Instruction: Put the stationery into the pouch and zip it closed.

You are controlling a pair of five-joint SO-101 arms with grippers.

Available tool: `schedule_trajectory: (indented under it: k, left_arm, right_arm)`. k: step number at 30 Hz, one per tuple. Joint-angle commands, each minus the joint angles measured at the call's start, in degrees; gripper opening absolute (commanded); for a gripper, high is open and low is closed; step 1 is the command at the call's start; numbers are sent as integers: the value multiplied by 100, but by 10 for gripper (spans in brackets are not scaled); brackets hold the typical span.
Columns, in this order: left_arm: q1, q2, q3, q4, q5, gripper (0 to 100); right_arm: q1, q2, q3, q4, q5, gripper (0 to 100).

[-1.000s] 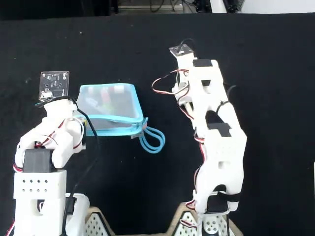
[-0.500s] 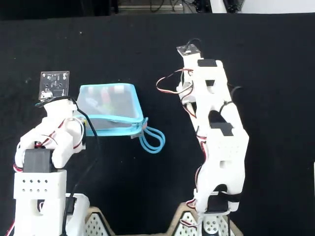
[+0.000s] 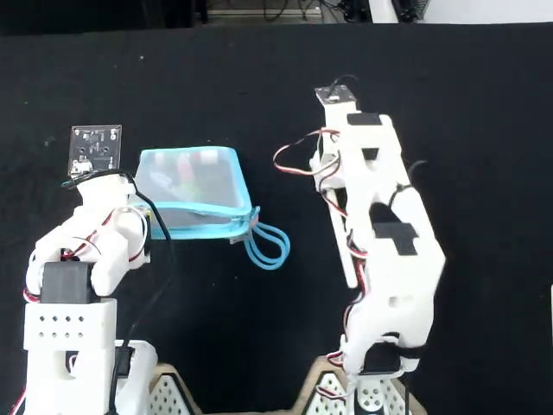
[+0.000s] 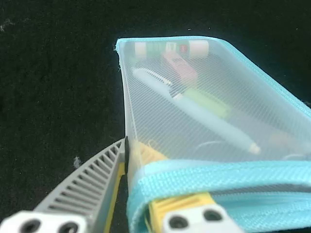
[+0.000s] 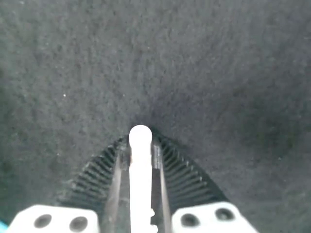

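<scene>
A see-through pouch with light blue trim lies on the black table, left of centre. Through its mesh I see a light blue pen, a green piece and a red piece. My left gripper is shut on the pouch's near left corner. The right arm stands to the right of the pouch, apart from it. My right gripper is shut on a white pen that points at bare cloth.
A light blue carrying loop trails from the pouch's near right corner toward the right arm. The black cloth covers the whole table. Both arm bases stand at the near edge.
The right arm has swung a little to the right and away from the pouch. The left arm and the pouch have stayed put.
</scene>
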Motion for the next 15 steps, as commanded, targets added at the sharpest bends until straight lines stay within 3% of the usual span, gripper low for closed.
schedule_trajectory:
  k: [1,15]
  left_arm:
    - [-66,0,-40,-114,-35,30]
    - [-66,0,-31,-114,-35,30]
  right_arm:
    - [-18,-884,409,-448,-53,11]
    - [-18,-3073,2615,-1987,-79,11]
